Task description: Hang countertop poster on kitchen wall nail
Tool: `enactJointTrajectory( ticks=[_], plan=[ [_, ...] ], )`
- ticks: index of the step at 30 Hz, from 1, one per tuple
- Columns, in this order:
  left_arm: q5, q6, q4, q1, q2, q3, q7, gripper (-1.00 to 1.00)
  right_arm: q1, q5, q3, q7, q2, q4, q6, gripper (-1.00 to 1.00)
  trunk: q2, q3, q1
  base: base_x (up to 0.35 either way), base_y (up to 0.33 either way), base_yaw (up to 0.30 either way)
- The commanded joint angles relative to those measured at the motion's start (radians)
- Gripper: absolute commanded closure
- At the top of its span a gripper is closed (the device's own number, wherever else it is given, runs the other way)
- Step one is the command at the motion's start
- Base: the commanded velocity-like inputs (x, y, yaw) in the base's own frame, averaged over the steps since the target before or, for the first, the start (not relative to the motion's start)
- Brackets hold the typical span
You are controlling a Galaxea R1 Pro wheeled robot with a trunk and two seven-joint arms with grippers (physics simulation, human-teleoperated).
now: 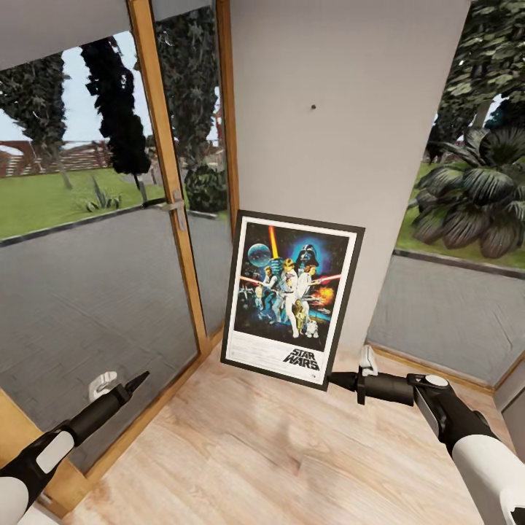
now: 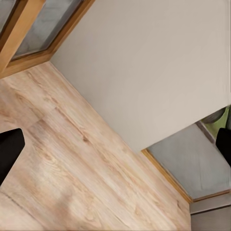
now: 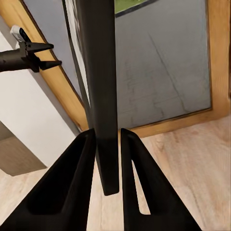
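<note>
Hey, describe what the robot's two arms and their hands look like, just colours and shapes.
Both arms have glossy white outer shells giving way to black forearm sections. The left hand is black, with slim pointed fingers. The right hand is also black; in the right wrist view its fingers are broad, tapering black wedges. A small white part sits behind each hand.

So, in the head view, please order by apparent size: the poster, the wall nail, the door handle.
1. The poster, by far the largest.
2. The door handle, much smaller.
3. The wall nail, only a dot.
</note>
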State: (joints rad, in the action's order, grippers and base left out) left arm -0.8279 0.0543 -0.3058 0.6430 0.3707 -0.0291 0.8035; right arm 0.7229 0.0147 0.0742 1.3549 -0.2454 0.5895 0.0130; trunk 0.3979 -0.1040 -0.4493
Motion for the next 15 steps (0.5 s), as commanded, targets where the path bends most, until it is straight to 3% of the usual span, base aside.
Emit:
enactJointTrajectory(
  ticks=[1, 15],
  plan=[
    [-0.008, 0.006, 0.001, 0.001, 0.001, -0.003, 0.003, -1.00, 0.001, 0.002, 0.001, 0.004, 0.000, 0.000, 0.004, 1.00, 0.002, -0.001, -0.001, 0.007, 0.005, -0.002],
    [-0.007, 0.006, 0.001, 0.001, 0.001, -0.003, 0.003, -1.00, 0.001, 0.002, 0.001, 0.004, 0.000, 0.000, 0.004, 1.00, 0.002, 0.022, -0.001, 0.001, 0.001, 0.000]
  ],
)
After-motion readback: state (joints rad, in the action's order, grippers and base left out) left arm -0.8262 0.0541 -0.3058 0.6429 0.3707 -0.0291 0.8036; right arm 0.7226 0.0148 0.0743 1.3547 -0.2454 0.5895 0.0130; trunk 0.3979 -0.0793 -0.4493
